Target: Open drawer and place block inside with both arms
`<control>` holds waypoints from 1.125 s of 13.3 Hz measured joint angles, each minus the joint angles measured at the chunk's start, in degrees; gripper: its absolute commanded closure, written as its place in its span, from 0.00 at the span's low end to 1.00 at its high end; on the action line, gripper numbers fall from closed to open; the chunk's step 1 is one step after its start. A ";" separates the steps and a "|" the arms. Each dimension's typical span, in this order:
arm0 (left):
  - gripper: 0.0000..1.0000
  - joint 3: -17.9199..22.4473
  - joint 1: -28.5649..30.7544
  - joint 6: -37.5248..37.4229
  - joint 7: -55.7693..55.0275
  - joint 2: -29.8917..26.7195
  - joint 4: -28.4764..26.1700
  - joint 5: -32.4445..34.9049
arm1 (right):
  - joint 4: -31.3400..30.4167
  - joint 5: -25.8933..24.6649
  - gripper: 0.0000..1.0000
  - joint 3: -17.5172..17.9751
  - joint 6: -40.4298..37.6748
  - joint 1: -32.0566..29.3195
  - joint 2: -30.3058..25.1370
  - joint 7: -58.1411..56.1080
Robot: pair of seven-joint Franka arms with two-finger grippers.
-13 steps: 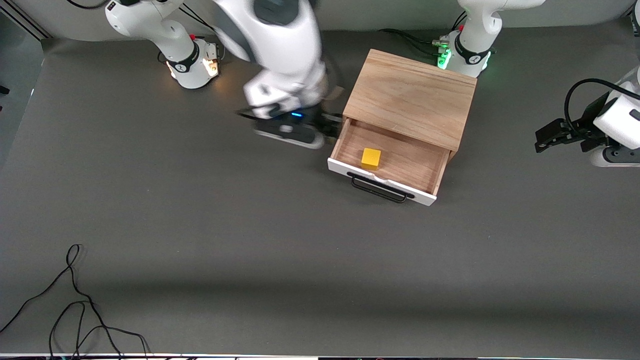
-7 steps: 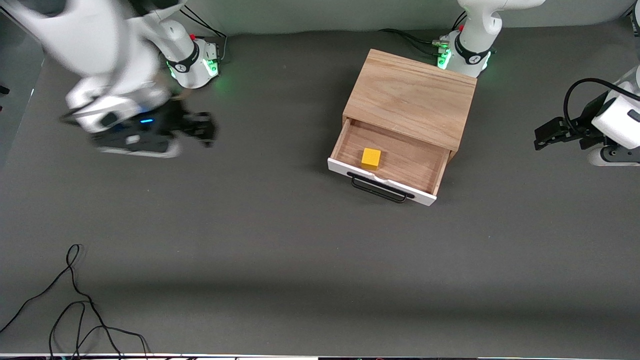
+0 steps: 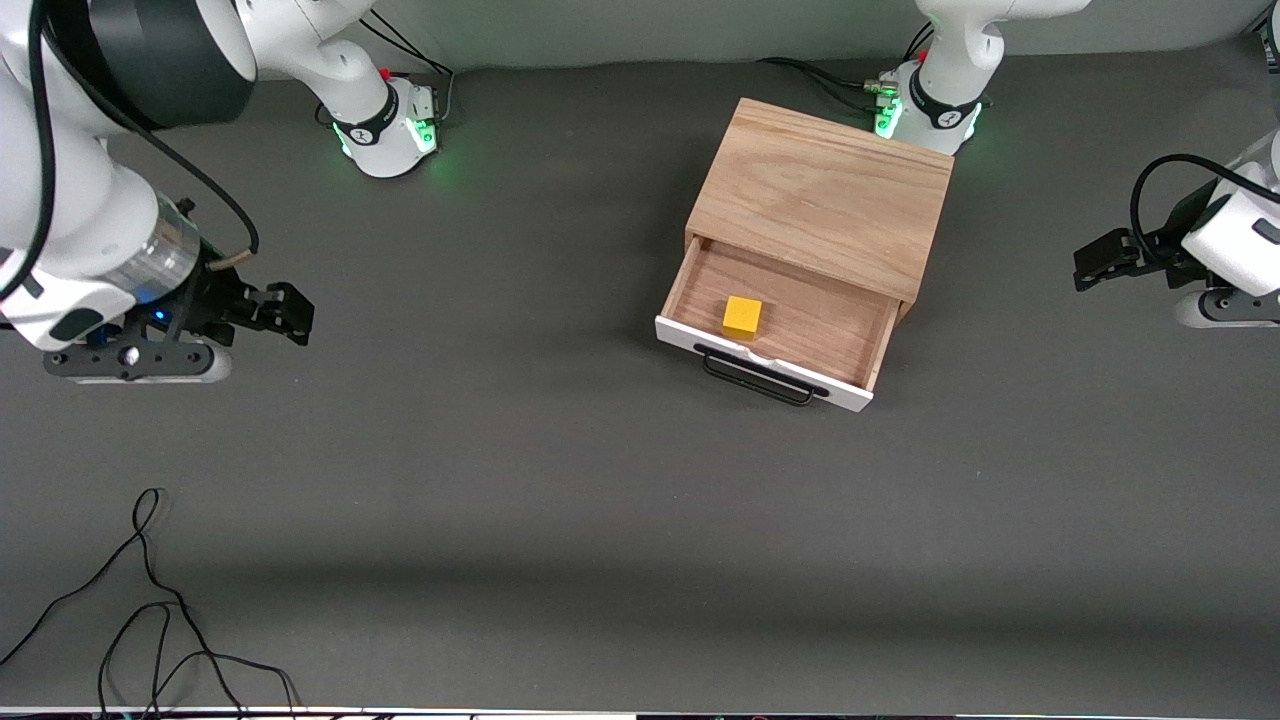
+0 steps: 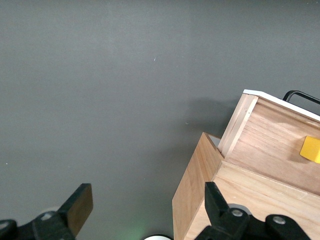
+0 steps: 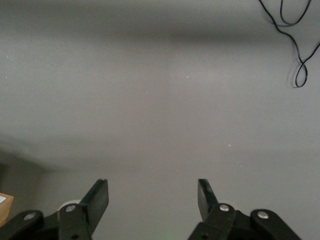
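The drawer (image 3: 775, 325) stands pulled out of its light-oak box (image 3: 820, 195), its white front and black bar handle (image 3: 757, 377) facing the front camera. The yellow block (image 3: 742, 316) rests inside on the wood floor; it also shows as the block (image 4: 310, 149) in the left wrist view. My right gripper (image 3: 290, 312) hangs open and empty over bare table at the right arm's end, as its own view confirms for the right gripper (image 5: 152, 192). My left gripper (image 3: 1095, 262) waits open and empty at the left arm's end, with the left gripper (image 4: 147, 200) seen near the box's corner.
A loose black cable (image 3: 150, 600) lies on the grey table near the front camera at the right arm's end; the cable (image 5: 295, 45) also shows in the right wrist view. Both arm bases (image 3: 390, 125) (image 3: 925, 105) glow green along the table's edge.
The right arm swung away from beside the drawer to the right arm's end of the table, its fingers spreading a little. Block, drawer and left arm stayed put.
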 measured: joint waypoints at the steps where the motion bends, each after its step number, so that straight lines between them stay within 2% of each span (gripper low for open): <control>1: 0.00 0.01 0.00 0.00 0.00 0.00 0.18 0.00 | -0.10 0.64 0.19 0.03 0.00 0.00 0.19 0.00; 8: 0.00 -0.08 0.00 0.05 0.00 0.04 0.58 -0.02 | -0.08 1.33 0.18 0.12 0.05 -0.47 0.30 0.00; 10: 0.00 -0.10 0.00 0.05 0.00 0.08 0.58 -0.02 | -0.09 1.60 0.16 1.74 0.03 -3.92 0.07 -0.03; 11: 0.00 -0.11 -0.01 0.05 0.00 0.11 0.57 -0.03 | -0.15 1.67 0.16 5.49 -0.05 -8.54 -0.31 -0.04; 13: 0.00 -0.14 -0.03 0.05 0.00 0.28 0.57 -0.03 | -0.83 1.75 0.15 17.04 -0.25 -22.25 -1.58 -0.43; 15: 0.00 -0.15 -0.03 0.05 0.00 0.44 0.57 -0.04 | -2.55 1.94 0.14 25.89 -0.33 -33.12 -3.26 -1.00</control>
